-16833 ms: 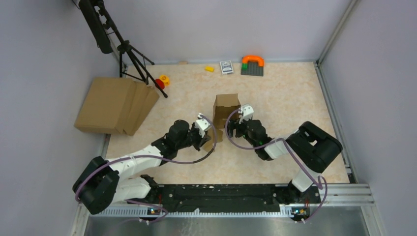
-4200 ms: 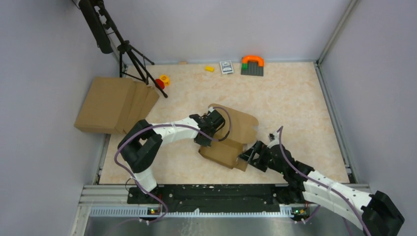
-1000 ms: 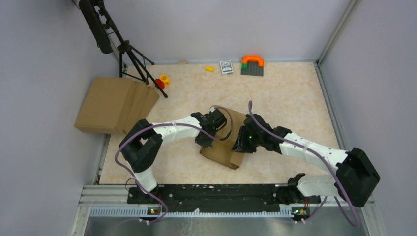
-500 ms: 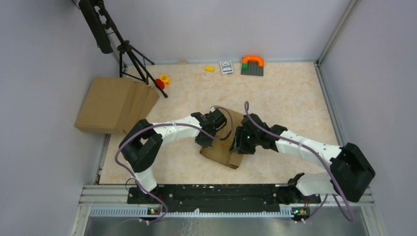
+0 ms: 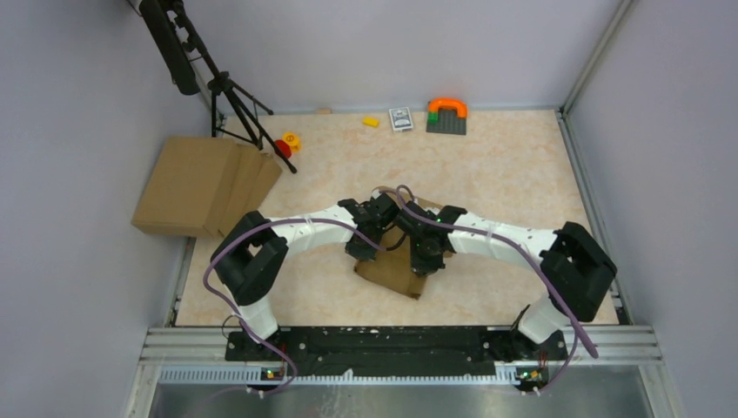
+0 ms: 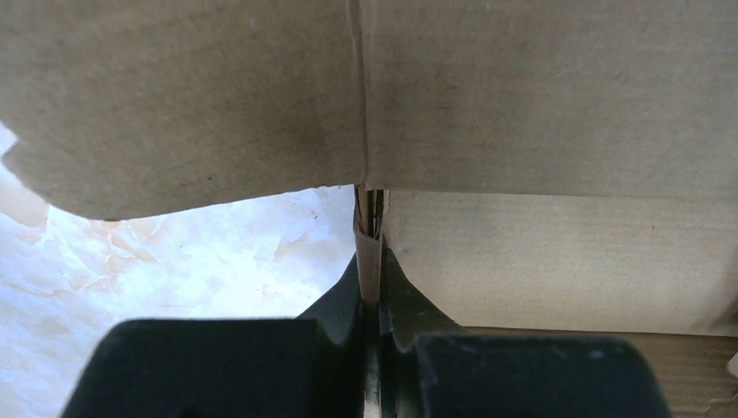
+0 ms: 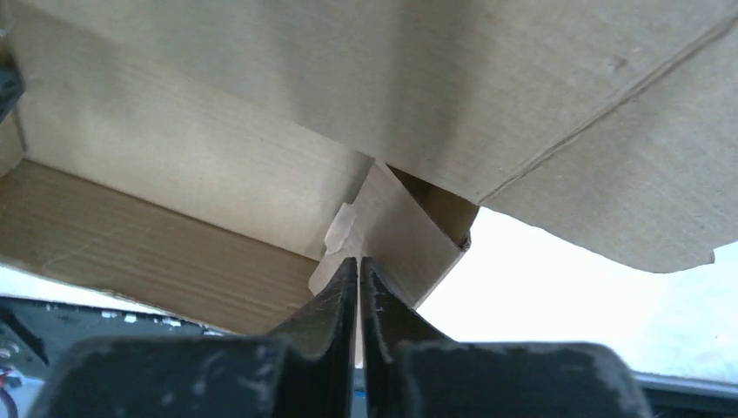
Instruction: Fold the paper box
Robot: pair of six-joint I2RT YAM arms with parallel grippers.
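The paper box (image 5: pixel 392 272) is brown cardboard, partly folded, lying at the table's middle with its flaps up under both arms. My left gripper (image 5: pixel 370 239) is at its left side. In the left wrist view the left gripper (image 6: pixel 372 261) is shut on a thin upright cardboard edge of the box (image 6: pixel 540 252). My right gripper (image 5: pixel 428 252) is over the box's right part. In the right wrist view the right gripper (image 7: pixel 358 266) is shut, its tips against a folded corner tab of the box (image 7: pixel 174 157), with nothing seen between the fingers.
A pile of flat cardboard (image 5: pixel 204 185) lies at the left edge beside a black tripod (image 5: pixel 235 104). A red and yellow toy (image 5: pixel 285 144), a yellow block (image 5: pixel 371 121), a card deck (image 5: pixel 400 117) and an orange-topped brick piece (image 5: pixel 446 115) sit along the back.
The right arm has swung left and in over the box, and its gripper has gone from partly open to shut. The left arm has moved lower and its grip has stayed shut.
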